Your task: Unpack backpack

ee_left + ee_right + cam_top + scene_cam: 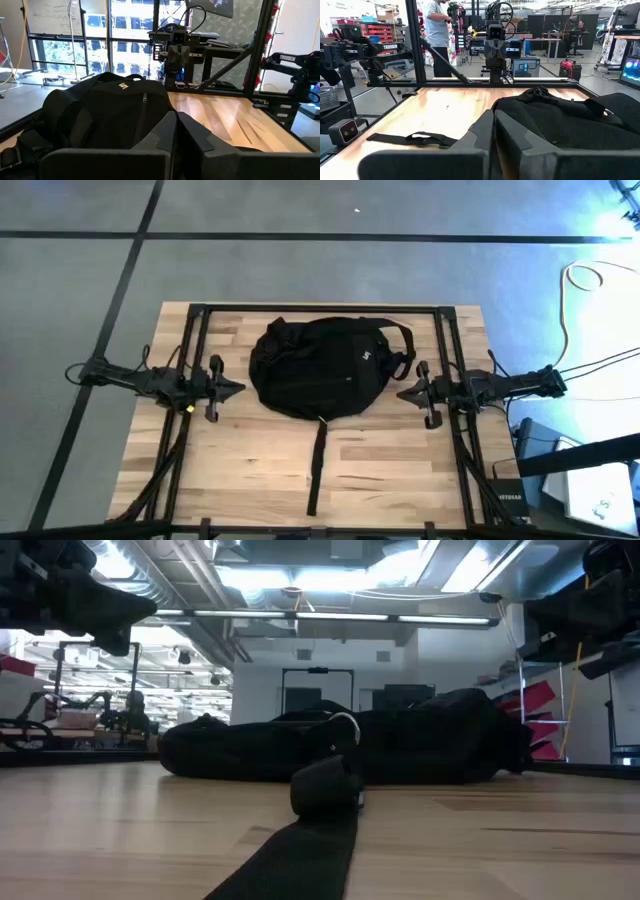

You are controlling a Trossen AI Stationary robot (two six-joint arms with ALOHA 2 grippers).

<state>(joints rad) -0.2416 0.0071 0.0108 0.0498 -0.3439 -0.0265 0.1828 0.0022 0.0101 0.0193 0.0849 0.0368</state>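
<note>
Backpack (pixel 325 370) lies between left gripper (pixel 236 388) and right gripper (pixel 404 393).

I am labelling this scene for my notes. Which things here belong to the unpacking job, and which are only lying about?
Belongs to the job:
- backpack, lying mid-table, with its long strap trailing toward the table's front edge
- left pincer, shut, beside the backpack
- right pincer, shut, on the other side

Only lying about:
- white cable on the floor
- person standing beyond the table

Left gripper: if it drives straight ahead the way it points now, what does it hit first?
Most likely the backpack. The left gripper, fingers shut, points across the table at the bag's near side with only bare wood between. Height is unclear, so it might skim the top.
</note>
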